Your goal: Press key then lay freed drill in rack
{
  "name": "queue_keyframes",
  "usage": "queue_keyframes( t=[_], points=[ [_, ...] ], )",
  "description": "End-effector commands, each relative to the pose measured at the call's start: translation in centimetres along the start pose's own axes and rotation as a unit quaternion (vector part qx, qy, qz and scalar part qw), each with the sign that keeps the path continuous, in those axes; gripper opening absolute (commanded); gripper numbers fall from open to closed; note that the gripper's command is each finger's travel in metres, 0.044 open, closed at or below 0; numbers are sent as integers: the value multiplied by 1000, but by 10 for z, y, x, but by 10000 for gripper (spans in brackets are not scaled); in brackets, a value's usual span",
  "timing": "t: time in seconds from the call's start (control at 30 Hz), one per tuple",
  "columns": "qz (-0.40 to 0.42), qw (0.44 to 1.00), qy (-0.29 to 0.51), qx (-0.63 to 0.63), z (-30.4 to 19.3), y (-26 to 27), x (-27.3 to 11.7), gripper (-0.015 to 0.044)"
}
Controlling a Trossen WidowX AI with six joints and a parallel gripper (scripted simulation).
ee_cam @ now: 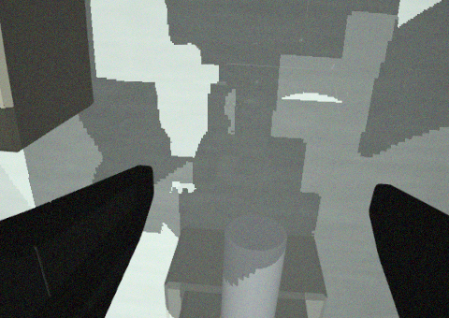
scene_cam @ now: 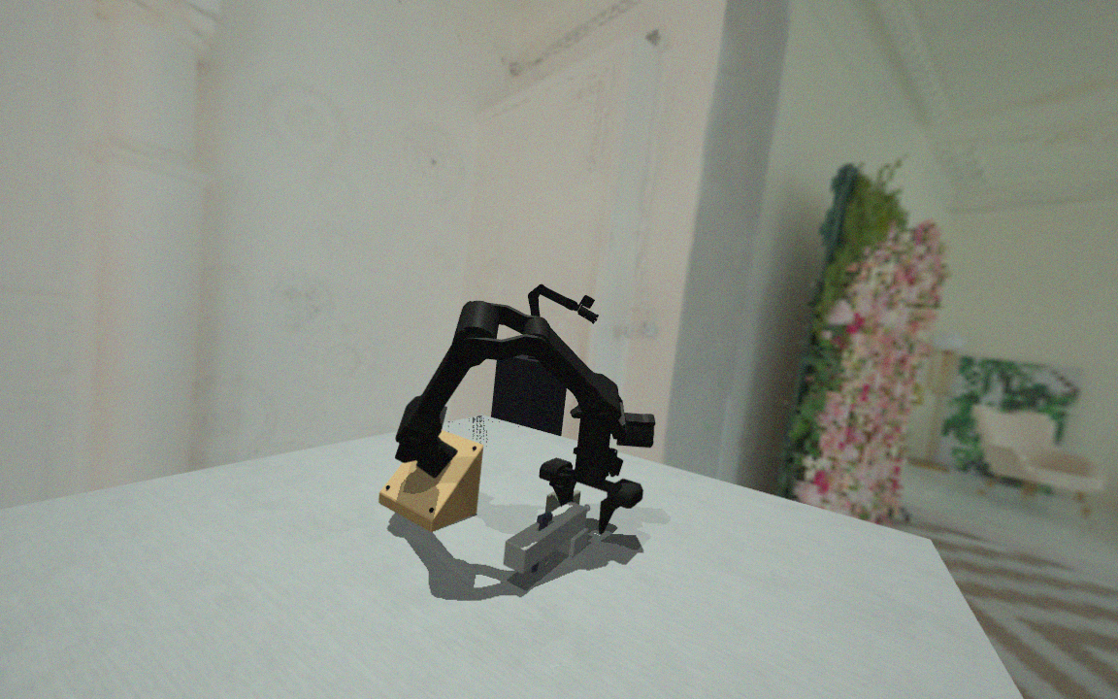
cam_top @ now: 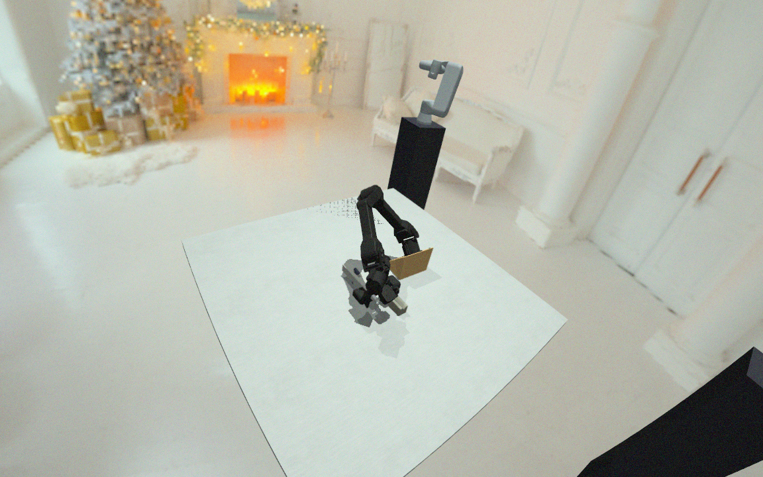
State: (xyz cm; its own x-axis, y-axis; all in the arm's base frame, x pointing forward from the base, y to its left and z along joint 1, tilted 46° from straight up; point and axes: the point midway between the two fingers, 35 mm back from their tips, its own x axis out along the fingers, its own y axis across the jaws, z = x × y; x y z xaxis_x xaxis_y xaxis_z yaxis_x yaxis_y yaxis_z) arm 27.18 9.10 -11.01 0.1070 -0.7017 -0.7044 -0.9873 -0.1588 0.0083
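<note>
The silver-grey drill (ee_cam: pixel 254 285) shows in the wrist view as a smooth cylinder standing out of a grey block (ee_cam: pixel 201 252) (scene_cam: pixel 537 546) (cam_top: pixel 348 274). A small dark blue part, seemingly the key (scene_cam: pixel 543 519) (cam_top: pixel 356 271), sits on top of this block toward its far end from my fingers. My gripper (cam_top: pixel 375 301) (scene_cam: pixel 584 515) (ee_cam: pixel 262 189) is open, pointing down, its fingers on either side of the drill with gaps to both. A beige-grey block, seemingly the rack (cam_top: pixel 399 306) (ee_cam: pixel 51 61), stands close beside my left finger in the wrist view. The drill's lower part is out of that view.
My arm stands on a tan wooden wedge (cam_top: pixel 412 265) (scene_cam: pixel 459 490) on the white table (cam_top: pixel 336 391) (scene_cam: pixel 285 608). A grey arm (cam_top: pixel 446 89) on a black pedestal (cam_top: pixel 416 157) stands beyond the table. Another black pedestal (cam_top: pixel 704 415) is at lower right in the top view.
</note>
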Motion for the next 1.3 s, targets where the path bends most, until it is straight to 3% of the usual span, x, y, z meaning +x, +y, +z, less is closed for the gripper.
queue_keyframes(
  t=[0.0, 0.27, 0.37, 1.27],
  points=[
    [0, 1000, 0, 0, 0, 0, 0, 230],
    [0, 1000, 0, 0, 0, 0, 0, 20],
    [0, 1000, 0, 0, 0, 0, 0, 0],
    [1, 1000, 3, -5, 30, 0, -2, 0]
  ],
)
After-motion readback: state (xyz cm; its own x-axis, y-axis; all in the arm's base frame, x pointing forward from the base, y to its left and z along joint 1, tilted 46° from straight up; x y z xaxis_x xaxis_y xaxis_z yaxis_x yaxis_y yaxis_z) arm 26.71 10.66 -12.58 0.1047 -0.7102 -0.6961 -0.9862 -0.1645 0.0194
